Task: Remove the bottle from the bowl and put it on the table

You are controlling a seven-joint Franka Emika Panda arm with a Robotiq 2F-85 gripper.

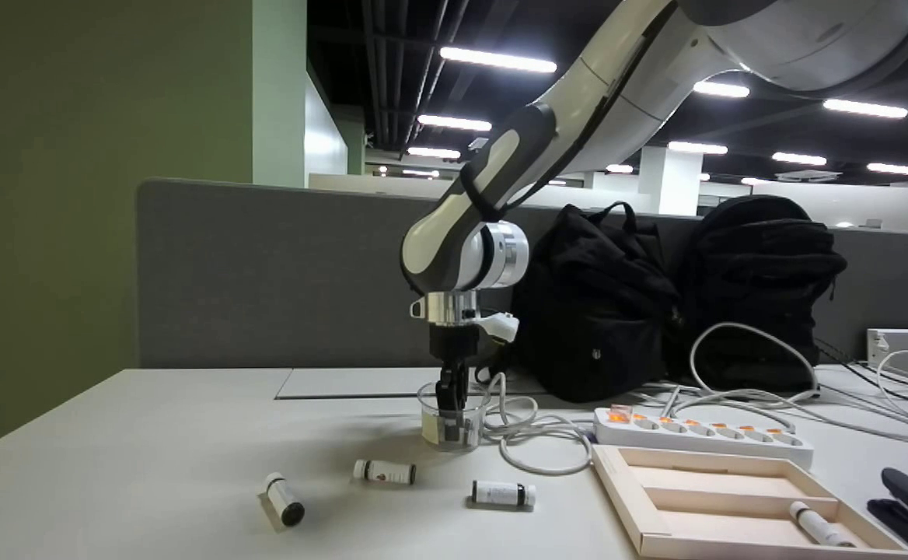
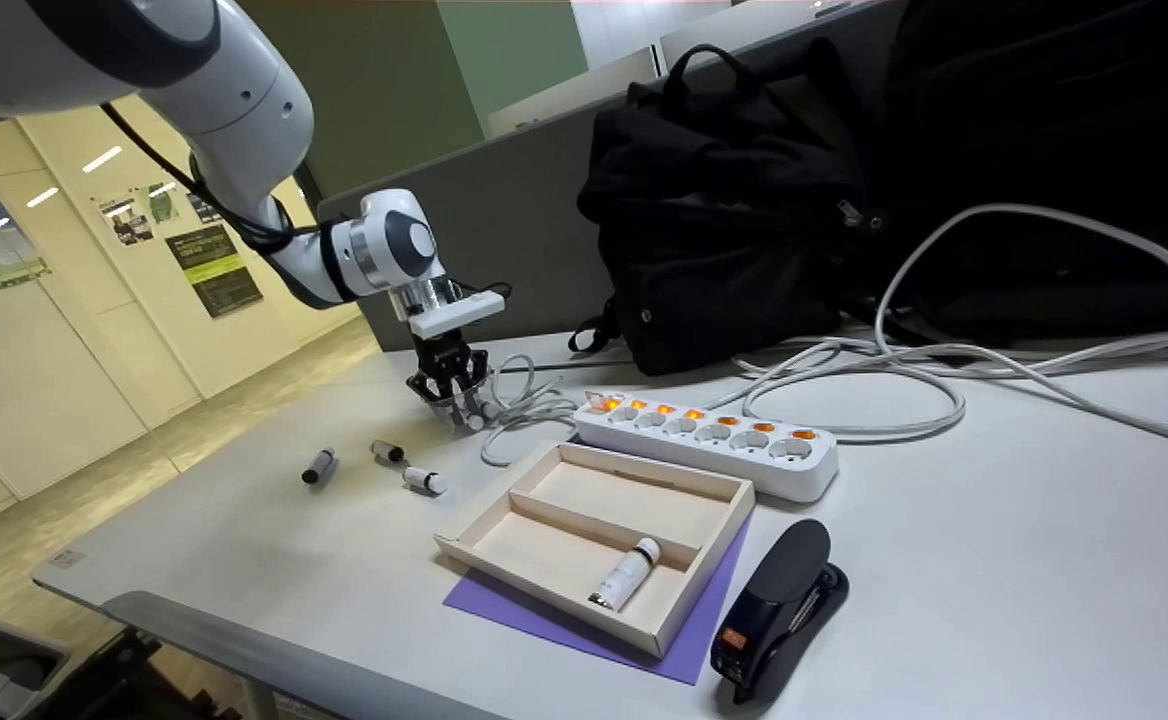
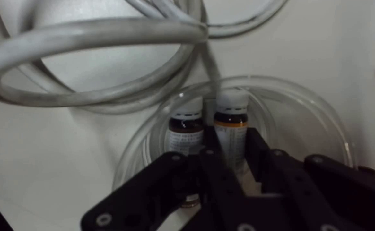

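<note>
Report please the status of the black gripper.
Gripper closed on white-capped orange-banded dark bottle. Bottle inside clear round bowl. Second white-capped dark bottle close beside it, may catch.

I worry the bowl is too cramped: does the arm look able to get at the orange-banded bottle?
Yes, it seems so: the gripper is inside the open bowl, its fingers look closed on the orange-banded bottle, and one fits between it and the neighbouring bottle.

The gripper [image 3: 231, 137] clamps one bottle [image 3: 231, 139] within the clear bowl [image 3: 312, 102]; a second bottle [image 3: 186, 138] rests just outside the jaws, contact unclear.
</note>
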